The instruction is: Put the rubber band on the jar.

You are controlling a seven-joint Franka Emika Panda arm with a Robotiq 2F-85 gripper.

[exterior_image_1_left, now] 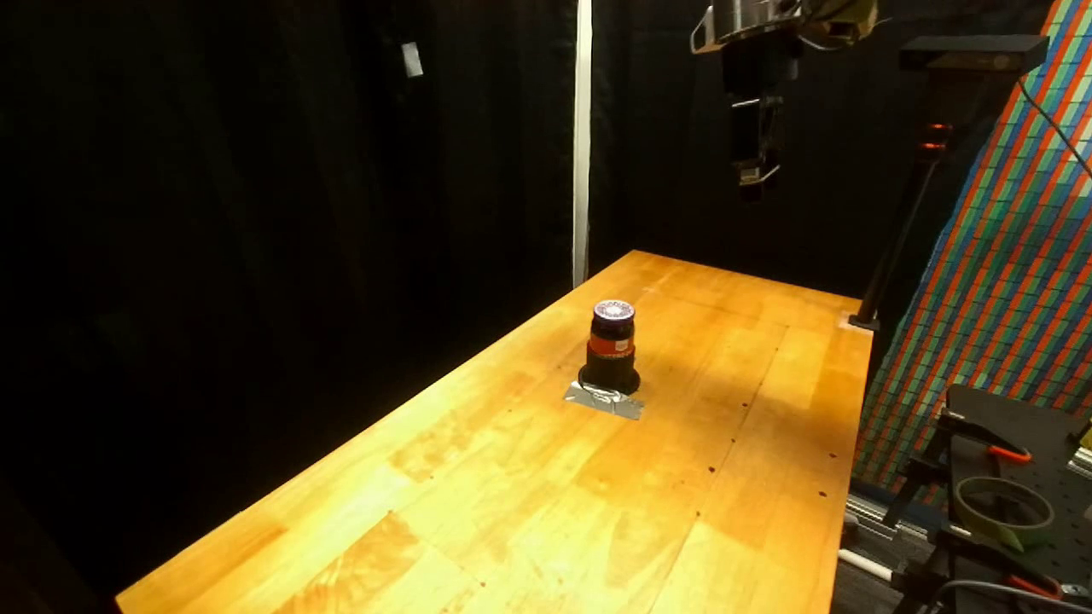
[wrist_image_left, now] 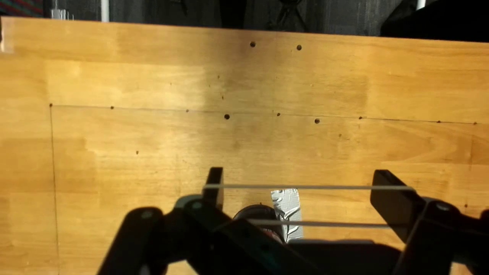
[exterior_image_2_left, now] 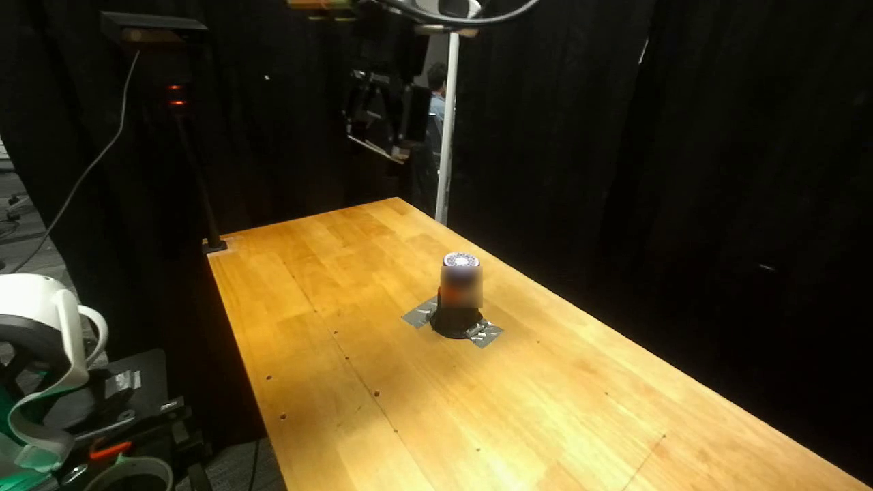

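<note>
The jar [exterior_image_1_left: 612, 344] stands upright near the middle of the wooden table, in a black holder [exterior_image_1_left: 611, 372] taped to the tabletop. It has a pale patterned lid top and a dark and reddish-orange body, partly blurred in an exterior view [exterior_image_2_left: 462, 261]. My gripper [wrist_image_left: 298, 180] is open, and the light rubber band [wrist_image_left: 324, 187] is stretched round its two fingers as two near-parallel strands. In both exterior views the gripper [exterior_image_1_left: 758, 175] [exterior_image_2_left: 376, 144] hangs high above the table, apart from the jar. In the wrist view my left finger hides most of the jar.
Silver tape [exterior_image_1_left: 604, 399] holds the holder to the wooden table [exterior_image_1_left: 725, 512]. A black post with a sensor [exterior_image_1_left: 972, 58] stands at a far table corner. A side cart carries a tape roll [exterior_image_1_left: 1004, 512]. Dark curtains surround the table.
</note>
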